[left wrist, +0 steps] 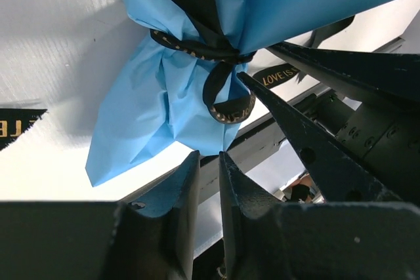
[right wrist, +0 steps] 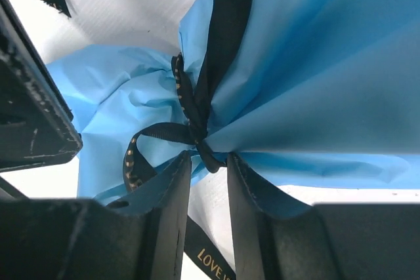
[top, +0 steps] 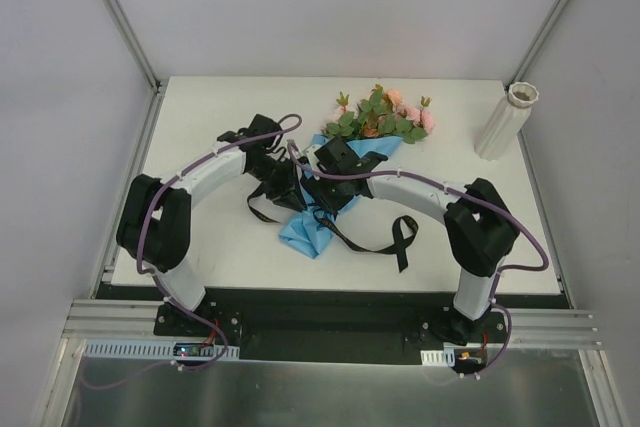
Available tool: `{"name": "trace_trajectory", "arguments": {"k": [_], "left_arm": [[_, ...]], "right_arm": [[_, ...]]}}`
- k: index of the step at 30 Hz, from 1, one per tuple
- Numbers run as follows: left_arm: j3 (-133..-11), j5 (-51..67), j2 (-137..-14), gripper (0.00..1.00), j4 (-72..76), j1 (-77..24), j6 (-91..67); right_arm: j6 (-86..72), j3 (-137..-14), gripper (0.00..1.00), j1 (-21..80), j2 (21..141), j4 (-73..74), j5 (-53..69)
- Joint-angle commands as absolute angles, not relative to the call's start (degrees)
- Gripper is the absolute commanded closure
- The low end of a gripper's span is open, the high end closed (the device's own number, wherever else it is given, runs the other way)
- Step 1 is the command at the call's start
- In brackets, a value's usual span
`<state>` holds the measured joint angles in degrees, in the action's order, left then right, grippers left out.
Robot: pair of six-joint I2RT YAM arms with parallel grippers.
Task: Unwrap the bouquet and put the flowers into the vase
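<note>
The bouquet [top: 345, 162] lies on the table, its blue paper cone [top: 305, 232] pointing toward the arms. The flowers [top: 385, 115], pink and peach with green leaves, stick out of the far end. A black ribbon [right wrist: 190, 106] cinches the paper's neck. The vase [top: 505, 119] stands upright at the back right. Both grippers meet at the tie. My right gripper [right wrist: 207, 157] is open, with the ribbon's knot [right wrist: 211, 157] hanging between its fingertips. My left gripper [left wrist: 209, 155] is above the paper, beside the tie, its jaws a narrow gap apart with nothing between them.
Loose ribbon tails trail over the table, one [top: 400, 242] to the right and one [top: 260, 209] to the left. A small ribbon loop [left wrist: 226, 104] hangs by the tie. The right arm's fingers [left wrist: 308, 155] cross the left wrist view. White walls enclose the table.
</note>
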<state>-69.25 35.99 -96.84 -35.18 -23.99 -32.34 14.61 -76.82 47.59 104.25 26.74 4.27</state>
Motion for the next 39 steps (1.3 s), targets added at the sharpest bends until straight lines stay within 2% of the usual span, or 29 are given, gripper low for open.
{"name": "trace_trajectory", "arguments": {"k": [1,5,10,12,15,27,39], "left_arm": [[-67.9,36.1,-97.6,0.83,-33.4,-24.3,-30.8],[-66.3,36.0,-98.4,0.85,-32.5,-24.3,-30.9],[-65.2,35.1,-99.0,0.87,-31.3,-24.3,-30.6],[-65.2,35.2,-99.9,0.95,-30.9,-24.3,-30.6],[-65.0,35.2,-101.4,0.99,-30.0,-24.3,-30.1],[-62.8,30.2,-105.1,1.00,-27.8,-24.3,-28.4],[-62.6,27.9,-101.0,1.00,-27.3,-24.3,-27.5]], "right_arm": [[15.8,-76.6,0.69,48.3,105.6,24.2,2.6],[14.7,-75.9,0.73,48.3,106.5,23.6,2.7],[14.6,-73.8,0.90,48.4,104.8,22.5,0.7],[13.9,-73.9,0.99,48.6,103.5,22.8,0.4],[12.5,-73.7,0.99,49.0,101.0,23.0,0.4],[6.0,-73.2,0.99,49.5,93.6,25.8,-2.5],[1.9,-72.3,0.99,46.8,83.9,30.1,-4.1]]}}
